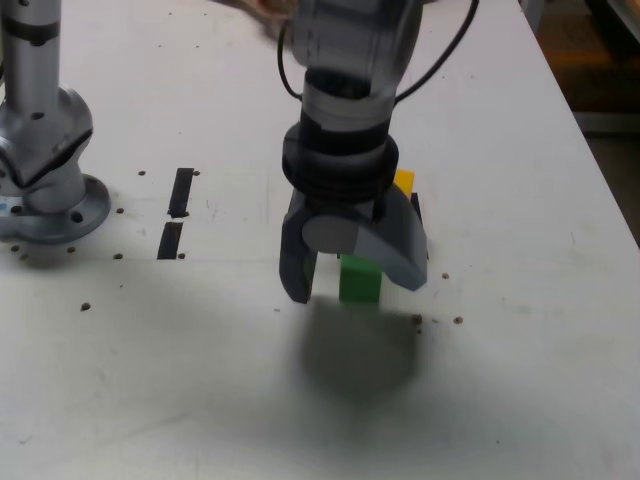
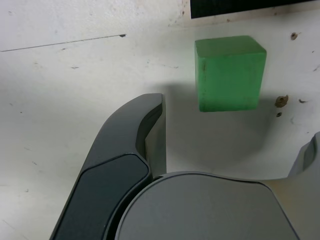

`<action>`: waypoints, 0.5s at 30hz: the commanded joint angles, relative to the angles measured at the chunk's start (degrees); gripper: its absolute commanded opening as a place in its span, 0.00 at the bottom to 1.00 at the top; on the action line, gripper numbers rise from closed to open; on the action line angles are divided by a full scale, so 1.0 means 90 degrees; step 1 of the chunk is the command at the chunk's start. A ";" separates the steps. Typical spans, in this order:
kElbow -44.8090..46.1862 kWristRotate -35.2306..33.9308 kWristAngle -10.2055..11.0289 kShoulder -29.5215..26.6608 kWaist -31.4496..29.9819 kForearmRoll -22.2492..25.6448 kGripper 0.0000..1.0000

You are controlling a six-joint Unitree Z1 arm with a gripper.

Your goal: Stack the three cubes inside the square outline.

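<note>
Gripper (image 1: 355,294) wide open, holding nothing. Centre over the green cube (image 1: 360,281), probably next to grasp; lower straight, close gently. In the exterior view, yellow cube (image 1: 404,181) at 1 o'clock from green, partly hidden; red not visible. Pale, pitted tabletop (image 1: 180,380); 2 tape strips (image 1: 181,192) towards 10 o'clock.
</note>
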 commanded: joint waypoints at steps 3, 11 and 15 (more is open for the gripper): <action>0.0096 0.0108 -0.0113 0.0139 0.0033 -0.0222 0.96; 0.0300 0.0475 -0.0200 0.0297 0.0274 -0.0428 0.95; 0.0429 0.0675 -0.0194 0.0305 0.0468 -0.0442 0.94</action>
